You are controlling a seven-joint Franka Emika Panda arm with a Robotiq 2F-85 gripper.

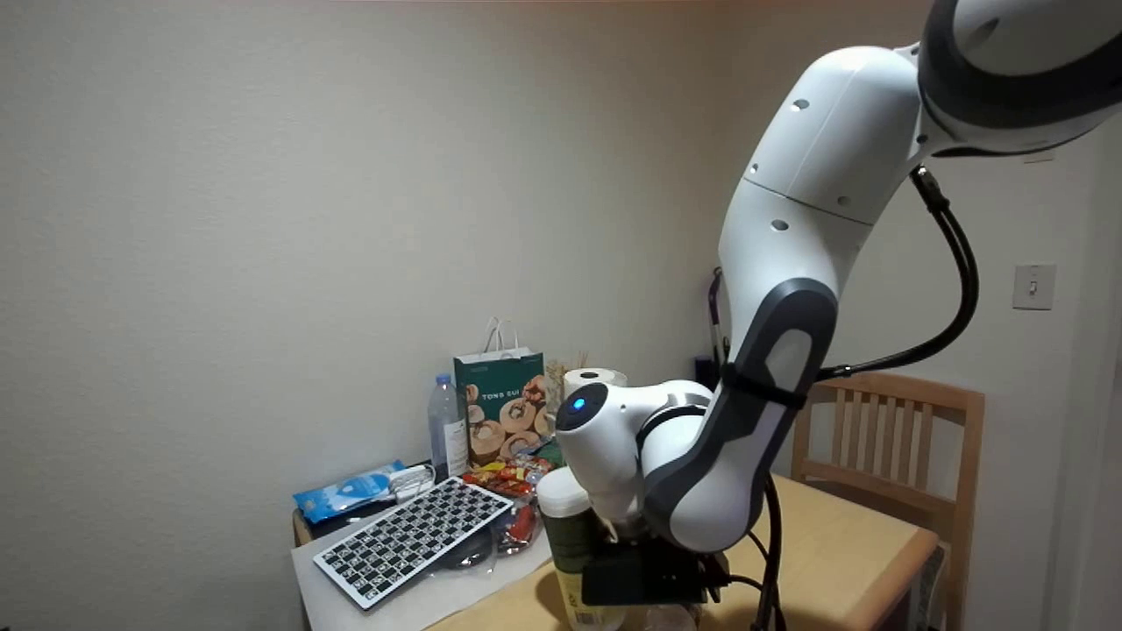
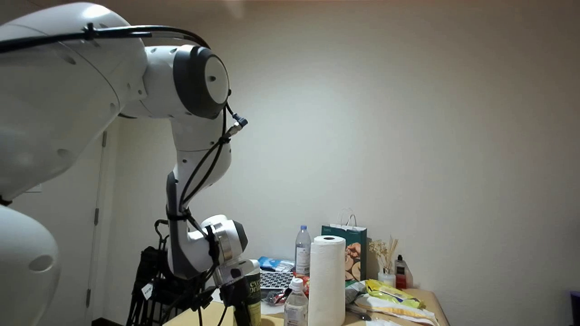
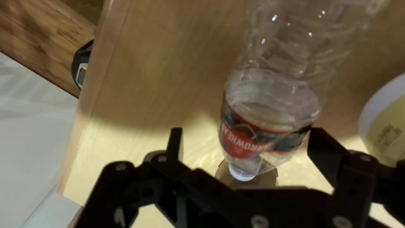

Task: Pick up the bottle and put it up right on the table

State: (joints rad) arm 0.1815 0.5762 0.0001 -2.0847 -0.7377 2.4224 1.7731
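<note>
Bench (image 1: 824, 535) sits under our gripper (image 3: 244, 136) — fingers (image 3: 173, 145) apart. We see the clear bottle (image 3: 275, 98) between them in the wrist view, bench top behind it, white cap (image 3: 241, 174) toward the gripper body — lying or tilted, we can't tell.

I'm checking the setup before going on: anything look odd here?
Yes: in the wrist view, the bottle appears upside down, its white cap pointing toward the table; bottles normally stand cap up.

"ARROWHEAD" on the clear bottle (image 3: 275, 98), "TONG SUI" on the green paper bag (image 1: 501, 403)
</note>
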